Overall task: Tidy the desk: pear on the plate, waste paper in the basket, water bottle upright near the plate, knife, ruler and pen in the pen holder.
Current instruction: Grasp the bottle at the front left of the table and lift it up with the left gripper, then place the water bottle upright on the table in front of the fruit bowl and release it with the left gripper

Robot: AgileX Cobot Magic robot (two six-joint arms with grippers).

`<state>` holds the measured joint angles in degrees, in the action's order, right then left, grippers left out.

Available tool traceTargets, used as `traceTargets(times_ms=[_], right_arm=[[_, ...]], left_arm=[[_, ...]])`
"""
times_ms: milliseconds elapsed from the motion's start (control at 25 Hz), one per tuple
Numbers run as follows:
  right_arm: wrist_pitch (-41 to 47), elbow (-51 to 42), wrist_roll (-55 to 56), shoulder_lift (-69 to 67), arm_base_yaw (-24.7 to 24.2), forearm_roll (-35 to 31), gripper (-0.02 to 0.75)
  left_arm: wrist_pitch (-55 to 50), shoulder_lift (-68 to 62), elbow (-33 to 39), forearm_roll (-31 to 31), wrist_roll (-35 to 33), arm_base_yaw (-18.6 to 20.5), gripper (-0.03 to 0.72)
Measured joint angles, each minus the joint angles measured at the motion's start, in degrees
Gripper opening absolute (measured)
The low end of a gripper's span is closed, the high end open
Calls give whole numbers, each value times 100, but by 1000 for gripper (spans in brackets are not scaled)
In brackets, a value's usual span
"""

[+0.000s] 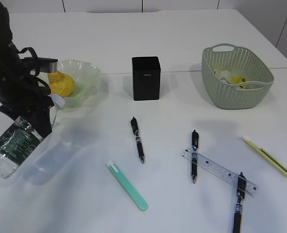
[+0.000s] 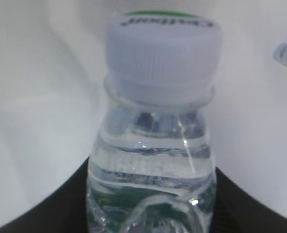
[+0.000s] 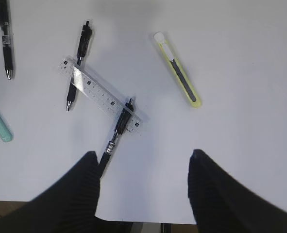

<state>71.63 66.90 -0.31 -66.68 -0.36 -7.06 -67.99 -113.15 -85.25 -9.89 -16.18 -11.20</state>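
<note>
On white desk [image 1: 182, 29], ruler [image 1: 220, 171] lies.

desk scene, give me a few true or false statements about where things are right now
1. The pear lies in the green plate. True.
2. The water bottle stands upright on the desk. False: it is tilted, gripped by the left claw.
3. The ruler lies across two pens. True.
4. The black pen holder has pens standing in it. False: none show; the pens lie on the desk.
5. The right claw holds the yellow knife. False: it is open, holding nothing.
</note>
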Motion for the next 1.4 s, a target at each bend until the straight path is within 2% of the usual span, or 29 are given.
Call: traceTargets(times_ms=[400,800,960,1160,1400], right_arm=[[0,0,0,0,0,-5,459],[0,0,0,0,0,-5,459],[0,0,0,0,0,-5,459],[0,0,0,0,0,-5,459],[0,0,0,0,0,-5,459]], left_arm=[[9,331,3,-59,478,94,356],[1289,928,206,-268,513,224,356],[2098,1363,888,-287,513,224,356],[3329,1984,2090,-300,517,224,356],[5407,2762,3408,-545,517,224,356]])
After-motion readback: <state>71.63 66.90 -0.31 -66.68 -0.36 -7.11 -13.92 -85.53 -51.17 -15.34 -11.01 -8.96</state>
